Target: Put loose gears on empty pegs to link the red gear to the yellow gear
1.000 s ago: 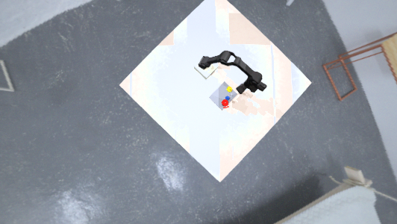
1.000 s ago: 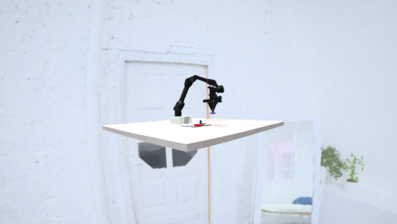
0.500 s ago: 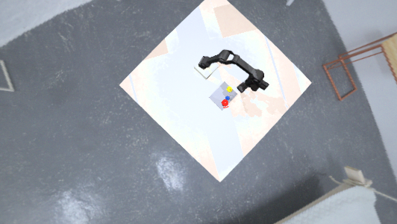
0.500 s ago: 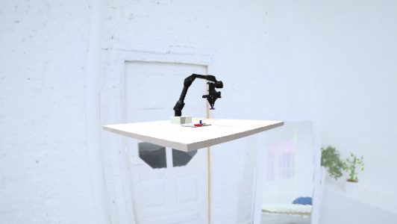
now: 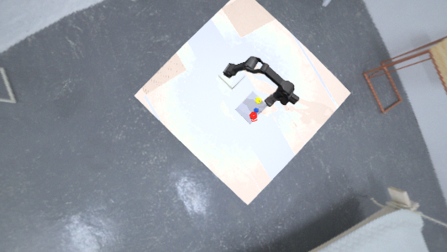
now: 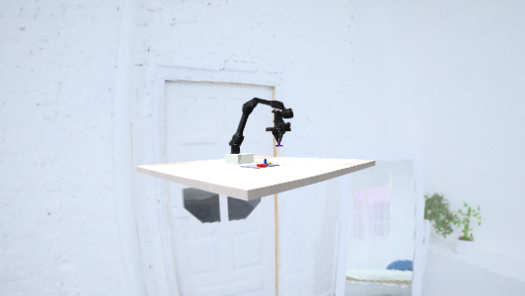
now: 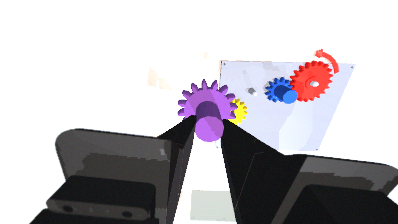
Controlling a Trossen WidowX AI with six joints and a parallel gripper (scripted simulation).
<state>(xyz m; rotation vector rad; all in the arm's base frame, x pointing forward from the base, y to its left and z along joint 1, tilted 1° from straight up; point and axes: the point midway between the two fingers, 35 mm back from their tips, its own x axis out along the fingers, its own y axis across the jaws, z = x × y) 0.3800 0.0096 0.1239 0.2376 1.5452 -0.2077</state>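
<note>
My gripper is shut on the handle of a purple gear and holds it in the air, teeth down, above the table beside the grey board. The red gear is on the board. A blue gear with an upright handle stands right beside it, seemingly touching its teeth. The yellow gear is partly hidden behind the purple gear in the wrist view. A bare peg stands between the blue and yellow gears.
The red arrow curves beside the red gear. The arm's pale base block stands on the table near the board. The table's front corner points towards the exterior camera.
</note>
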